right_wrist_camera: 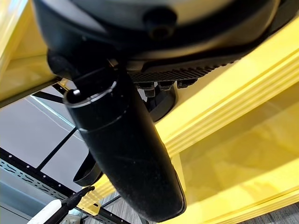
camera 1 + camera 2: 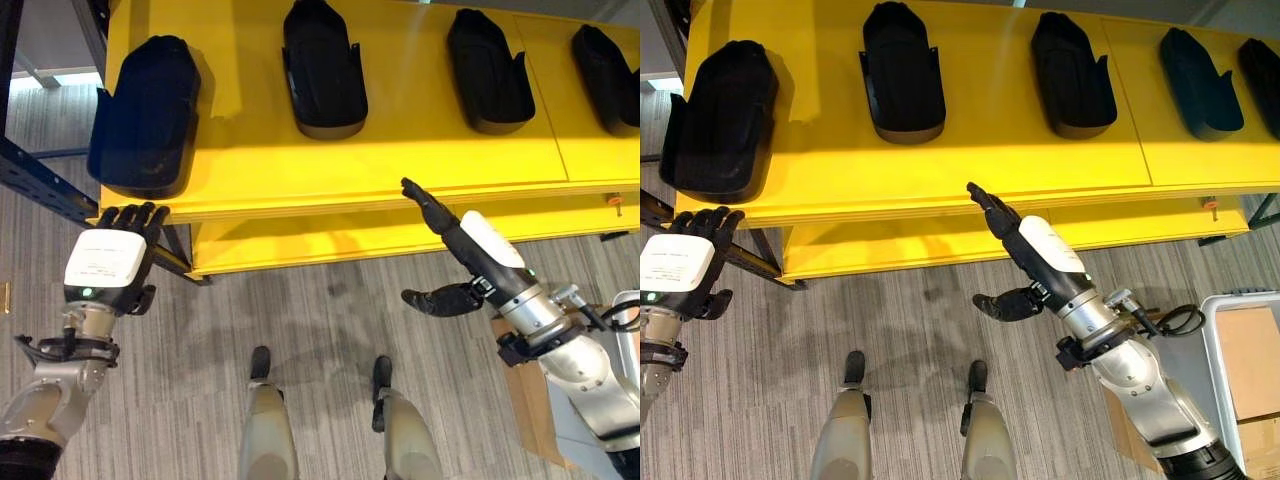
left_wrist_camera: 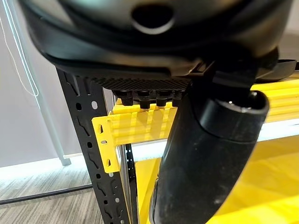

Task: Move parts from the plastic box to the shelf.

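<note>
Yellow shelf (image 2: 400, 150) top, black parts (image 2: 322, 70) along twelve o'clock, bare front strip between them and the edge, dark upright post (image 3: 100, 154) at nine o'clock

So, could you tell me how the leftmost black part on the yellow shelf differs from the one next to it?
The leftmost part looks larger than the second part. It lies at the shelf's front left corner, reaching the front edge; the second lies further back. The left hand is just below the leftmost part; the right hand, fingers straight, points at the shelf's front edge, clear of the second. Both are glossy black moulded shells lying lengthwise.
</note>
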Motion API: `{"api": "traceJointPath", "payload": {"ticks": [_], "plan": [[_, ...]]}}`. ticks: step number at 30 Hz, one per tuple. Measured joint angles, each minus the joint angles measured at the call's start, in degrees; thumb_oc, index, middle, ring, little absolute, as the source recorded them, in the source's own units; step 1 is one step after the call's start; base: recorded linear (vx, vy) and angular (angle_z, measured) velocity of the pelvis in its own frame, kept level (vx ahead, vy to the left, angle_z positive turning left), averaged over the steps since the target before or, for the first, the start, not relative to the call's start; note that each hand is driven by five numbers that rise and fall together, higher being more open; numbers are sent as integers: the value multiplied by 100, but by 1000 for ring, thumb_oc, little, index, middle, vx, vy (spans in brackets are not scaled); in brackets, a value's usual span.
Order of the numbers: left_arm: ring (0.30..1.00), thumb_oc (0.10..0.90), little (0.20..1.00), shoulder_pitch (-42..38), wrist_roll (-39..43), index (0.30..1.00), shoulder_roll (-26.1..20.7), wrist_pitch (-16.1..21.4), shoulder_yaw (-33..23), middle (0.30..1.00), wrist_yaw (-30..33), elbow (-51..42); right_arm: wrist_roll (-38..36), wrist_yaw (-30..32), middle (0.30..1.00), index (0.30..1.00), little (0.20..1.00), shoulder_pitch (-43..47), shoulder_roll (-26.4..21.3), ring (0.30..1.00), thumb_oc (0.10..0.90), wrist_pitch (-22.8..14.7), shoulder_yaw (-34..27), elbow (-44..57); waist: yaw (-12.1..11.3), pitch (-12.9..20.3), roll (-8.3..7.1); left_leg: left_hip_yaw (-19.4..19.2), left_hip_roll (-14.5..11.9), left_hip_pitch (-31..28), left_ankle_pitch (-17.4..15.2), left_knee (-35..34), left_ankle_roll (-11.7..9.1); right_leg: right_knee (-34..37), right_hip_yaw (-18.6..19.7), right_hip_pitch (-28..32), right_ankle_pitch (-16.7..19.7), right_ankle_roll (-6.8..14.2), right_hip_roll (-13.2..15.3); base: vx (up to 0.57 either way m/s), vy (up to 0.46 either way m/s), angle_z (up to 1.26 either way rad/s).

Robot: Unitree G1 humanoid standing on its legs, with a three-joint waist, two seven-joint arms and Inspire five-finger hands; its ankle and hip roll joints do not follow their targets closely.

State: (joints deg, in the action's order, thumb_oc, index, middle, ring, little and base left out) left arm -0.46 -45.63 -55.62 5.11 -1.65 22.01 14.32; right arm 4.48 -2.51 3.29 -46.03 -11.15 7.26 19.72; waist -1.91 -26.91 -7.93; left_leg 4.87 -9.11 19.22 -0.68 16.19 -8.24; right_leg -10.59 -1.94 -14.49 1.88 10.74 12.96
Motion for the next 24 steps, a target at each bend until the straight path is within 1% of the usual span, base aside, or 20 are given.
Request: {"api": "traceJointPath", "payload": {"ticks": [12,14,16,17,18,20,21,22,23,24], "plan": [[1000,900,1000,-123,56,1000,0,-1,24,1000,9,-5,0,6,1000,1000,1000,24,0,1000,900,-3,3,0,-10,-38,-4,13,-2,63,0,59,2,-44,2,-53,0,3,2,0,0,0],[1000,900,1000,-278,226,1000,-50,7,191,1000,96,131,0,8,1000,1000,1000,34,-1,1000,900,-2,10,-1,-25,-38,-3,16,0,68,1,63,3,-54,3,-61,-3,5,2,0,0,0],[1000,900,1000,-339,267,1000,-70,8,246,1000,121,153,-1,9,1000,1000,1000,61,-2,1000,900,-8,33,0,-30,-38,-5,20,-1,86,3,75,5,-55,3,-76,-11,18,1,0,0,0],[1000,900,1000,-432,271,1000,-107,8,316,1000,143,193,-2,22,1000,1000,1000,71,-3,1000,900,-18,34,0,-30,-38,-5,27,0,135,3,89,5,-54,2,-104,-12,20,3,12,5,7],[1000,900,1000,-526,328,1000,-238,8,426,1000,149,206,-1,29,1000,1000,1000,71,-3,1000,900,-18,40,0,-31,-38,-5,35,4,187,2,110,2,-47,0,-126,-4,18,2,13,18,5],[1000,900,1000,-782,479,1000,-262,23,435,1000,141,203,-4,61,1000,1000,1000,67,-16,1000,900,-41,44,0,-24,-41,-10,25,14,231,-8,176,-10,15,10,-121,-4,19,42,15,21,-1],[1000,900,1000,-1023,490,1000,-432,20,463,1000,141,193,-5,62,1000,1000,1000,72,-16,1000,900,-65,45,3,-11,-49,-27,25,10,295,-2,210,2,60,10,-149,-3,20,48,15,16,-6],[1000,900,1000,-1421,491,1000,-753,-2,650,1000,36,216,-5,65,1000,1000,1000,74,-16,1000,900,-87,46,11,29,-60,-65,16,13,387,-8,267,13,54,14,-212,1,22,44,12,18,-13],[1000,900,1000,-1685,493,1000,-870,4,794,1000,-27,225,-5,65,1000,1000,1000,94,-15,1000,900,-90,86,11,49,-83,-111,-31,16,391,-9,267,18,56,38,-237,8,23,52,8,13,-12],[1000,900,1000,-1840,496,1000,-880,27,874,1000,-29,235,-5,64,1000,1000,1000,99,-15,1000,900,-101,108,12,102,-94,-137,-58,20,390,-15,279,38,56,69,-243,19,25,48,8,12,-9]]}}
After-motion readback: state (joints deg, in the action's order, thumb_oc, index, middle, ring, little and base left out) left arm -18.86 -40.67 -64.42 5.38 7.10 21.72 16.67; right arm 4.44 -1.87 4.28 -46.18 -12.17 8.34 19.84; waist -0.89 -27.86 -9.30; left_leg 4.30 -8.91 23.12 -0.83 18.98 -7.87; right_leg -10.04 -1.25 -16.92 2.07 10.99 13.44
